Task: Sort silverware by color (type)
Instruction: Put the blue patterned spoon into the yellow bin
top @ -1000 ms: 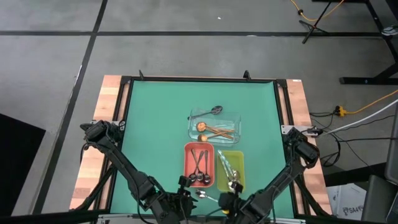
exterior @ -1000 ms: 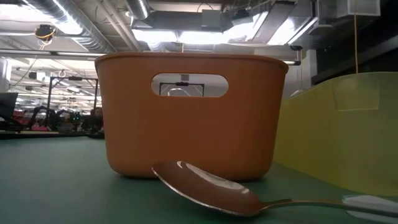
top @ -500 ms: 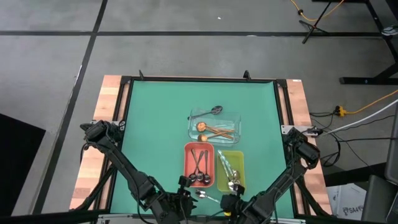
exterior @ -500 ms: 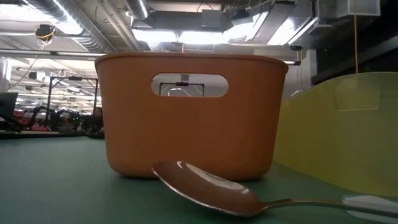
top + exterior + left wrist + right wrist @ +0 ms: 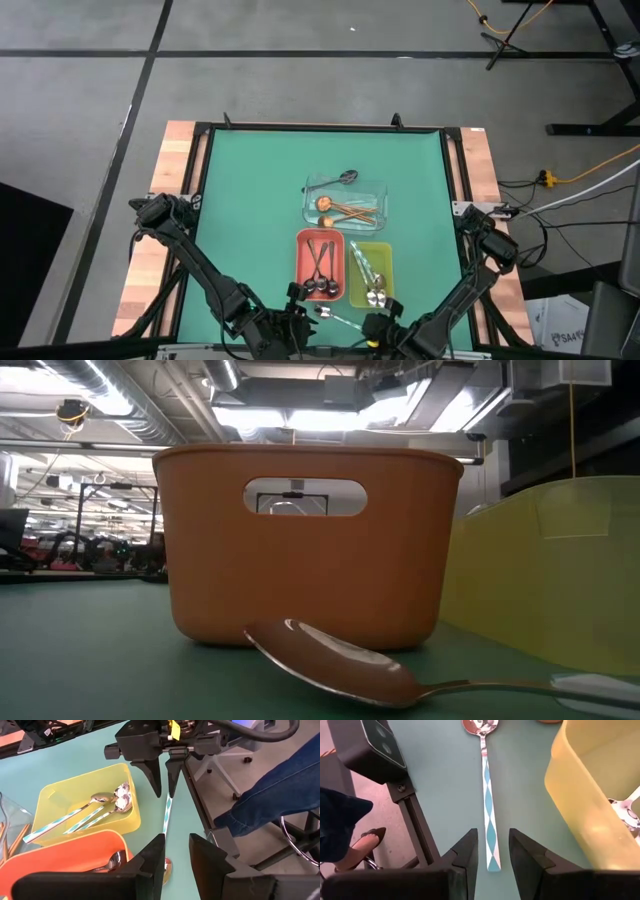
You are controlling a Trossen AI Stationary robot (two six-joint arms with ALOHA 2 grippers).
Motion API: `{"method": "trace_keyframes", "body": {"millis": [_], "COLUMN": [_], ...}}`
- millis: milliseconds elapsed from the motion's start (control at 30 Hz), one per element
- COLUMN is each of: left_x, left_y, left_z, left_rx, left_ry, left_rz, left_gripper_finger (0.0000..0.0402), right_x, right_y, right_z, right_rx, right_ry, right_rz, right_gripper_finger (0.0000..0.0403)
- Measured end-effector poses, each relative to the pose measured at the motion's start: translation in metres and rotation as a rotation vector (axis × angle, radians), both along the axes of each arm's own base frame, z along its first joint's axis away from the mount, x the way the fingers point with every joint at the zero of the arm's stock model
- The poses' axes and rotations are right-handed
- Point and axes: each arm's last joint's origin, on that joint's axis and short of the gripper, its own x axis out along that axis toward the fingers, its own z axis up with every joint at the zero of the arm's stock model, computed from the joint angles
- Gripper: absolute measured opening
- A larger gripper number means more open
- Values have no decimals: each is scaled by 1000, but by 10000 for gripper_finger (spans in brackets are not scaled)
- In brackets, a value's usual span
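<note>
Picking up the last stray piece is what's on here, as far as can be judged: a slim silver spoon with a blue-and-white diamond-patterned handle (image 5: 486, 790) is left lying flat on the green table mat (image 5: 250, 200), just in front of the orange-red rectangular tray (image 5: 320, 265) and beside the yellow-green plastic tray (image 5: 592, 795), touching neither.

The right gripper (image 5: 492, 851) is hovering near the bottom centre of the overhead frame with its fingers spread apart, and nothing is held. In its own wrist view the handle tip sits right in the gap between the jaws. The left gripper (image 5: 176, 854) is parked at the bottom of the overhead frame, a bit left of centre, also spread and empty.

To do this well, the jaws should be kept square across the handle and lowered until the fingertips almost brush the mat, since a thin flat handle is easily skated over. Closing near the handle end looks fine, but the bowl end would probably droop.

The spoon's long axis runs straight up the right wrist frame, bowl towards the top, handle end towards the gripper. In the overhead picture, the spoon (image 5: 335, 317) lies slanted, bowl to the upper left, handle to the lower right.

Matching patterned spoons (image 5: 95, 810) are already seen in the yellow-green tray, so that's likely where it belongs.
</note>
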Motion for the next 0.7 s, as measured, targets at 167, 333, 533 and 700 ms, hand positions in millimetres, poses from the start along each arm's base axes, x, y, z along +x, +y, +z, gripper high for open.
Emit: {"method": "trace_keyframes", "body": {"millis": [167,333,533,700], "left_x": [0,0,0,0], "left_y": [0,0,0,0], "left_z": [0,0,0,0], "left_rx": [2,3,3,3], "left_ry": [0,1,1,0], "left_rz": [-2,-2,-1,-1], "left_gripper_finger": [82,82,82,82], "right_x": [-1,-4,-3,-2], "right_y": [3,8,10,11], "right_z": [-4,-11,-17,-22], "right_rx": [2,1,-3,-13], "right_ry": [0,-1,16,20], "right_rz": [7,19,36,57], "right_gripper_finger": [99,99,99,99]}}
